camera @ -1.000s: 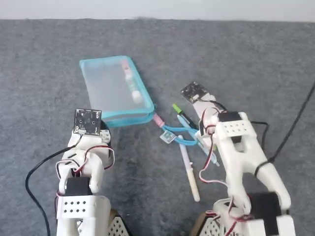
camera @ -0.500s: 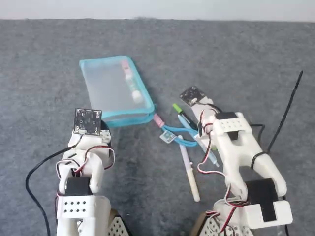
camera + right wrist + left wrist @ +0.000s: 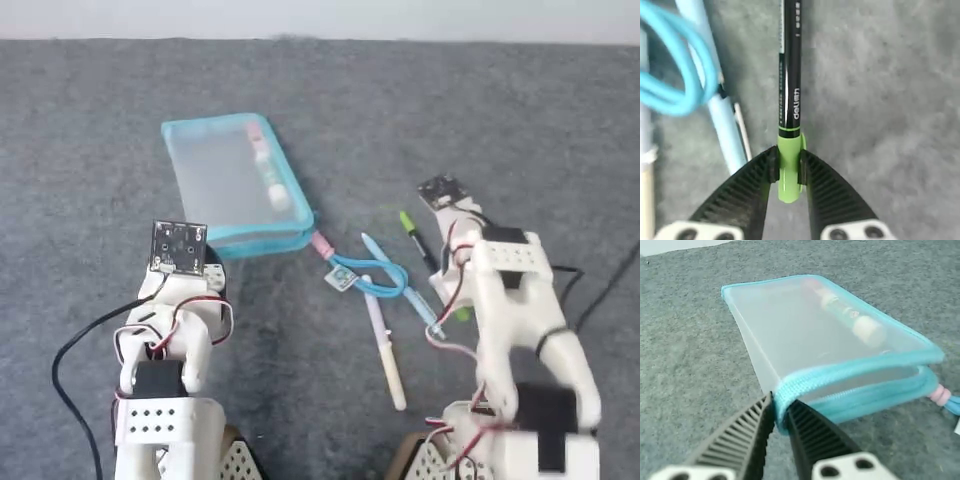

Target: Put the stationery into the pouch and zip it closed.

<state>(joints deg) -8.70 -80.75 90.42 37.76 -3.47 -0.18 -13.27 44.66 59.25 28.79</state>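
Observation:
The clear pouch with teal trim lies at the back left, a pink and white item inside it along its right side. My left gripper is shut on the teal zipper edge at the pouch's near corner. My right gripper is shut on the green end of a black and green pen, which in the high view lies just ahead of the right arm. A light blue pen and a white pen lie between the arms.
A blue cord loop with a small tag runs from the pouch's pink zipper pull across the pens. Grey felt covers the table, with open room at the far right and back.
The right arm has swung to the right, carrying the black and green pen away from the other pens. The left arm and pouch have stayed put.

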